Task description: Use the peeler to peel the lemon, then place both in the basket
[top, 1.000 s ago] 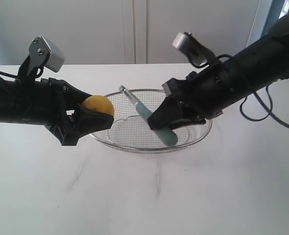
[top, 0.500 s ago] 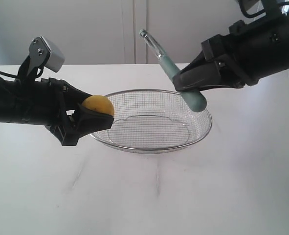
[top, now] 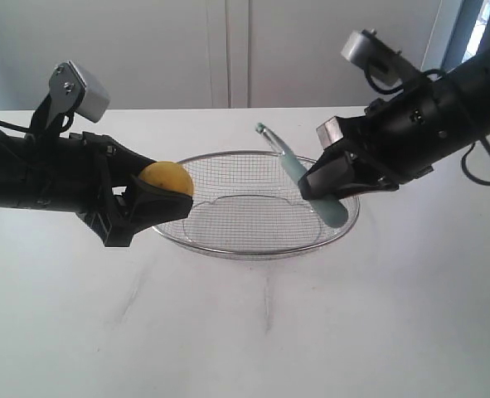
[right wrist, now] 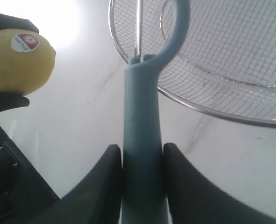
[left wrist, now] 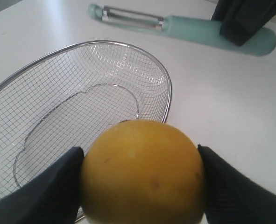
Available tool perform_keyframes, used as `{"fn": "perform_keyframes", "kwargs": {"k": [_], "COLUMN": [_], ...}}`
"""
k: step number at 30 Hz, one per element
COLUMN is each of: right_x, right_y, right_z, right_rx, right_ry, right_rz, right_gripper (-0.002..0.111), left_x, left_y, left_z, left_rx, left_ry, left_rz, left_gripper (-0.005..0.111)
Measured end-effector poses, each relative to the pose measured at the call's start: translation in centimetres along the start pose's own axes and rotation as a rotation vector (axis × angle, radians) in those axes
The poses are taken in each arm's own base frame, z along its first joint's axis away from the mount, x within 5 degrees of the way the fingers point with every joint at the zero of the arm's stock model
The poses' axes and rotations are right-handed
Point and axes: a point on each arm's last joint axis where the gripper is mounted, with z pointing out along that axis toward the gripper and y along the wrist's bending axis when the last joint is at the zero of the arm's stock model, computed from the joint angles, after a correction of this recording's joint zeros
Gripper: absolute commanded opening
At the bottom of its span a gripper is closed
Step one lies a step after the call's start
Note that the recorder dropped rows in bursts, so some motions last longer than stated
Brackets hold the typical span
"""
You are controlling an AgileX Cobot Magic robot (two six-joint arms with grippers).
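Dropped my right gripper [top: 326,184] back over the right rim of the basket [top: 228,249], peeler [top: 289,168] clamped; left gripper [top: 168,197] clutched the lemon [top: 167,177]. Peel looked intact, nothing basketed.

The right pincer [right wrist: 141,149] clamps the peeler [right wrist: 141,100], with basket [right wrist: 231,56] and lemon [right wrist: 18,60] beyond.

Underside of lemon [left wrist: 142,172] out of frame
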Motion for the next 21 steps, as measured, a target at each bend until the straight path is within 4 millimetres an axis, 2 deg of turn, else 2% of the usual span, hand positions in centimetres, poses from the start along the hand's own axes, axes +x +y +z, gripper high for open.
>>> {"fn": "perform_keyframes", "kwargs": {"k": [9,21], "right_x": [0.0,0.8], "right_y": [-1.3,1.3], "right_z": [2.9,6.8], "right_rx": [-0.147,-0.241], "right_ry": [0.085,0.208], "right_rz": [0.086,0.030], "right_gripper": [0.000,0.000], "left_x": [0.0,0.0], "left_y": [0.0,0.0], "left_z": [0.0,0.0], "left_rx": [0.000,0.000], "left_ry": [0.000,0.000], "left_rz": [0.000,0.000], "left_gripper": [0.000,0.000]}}
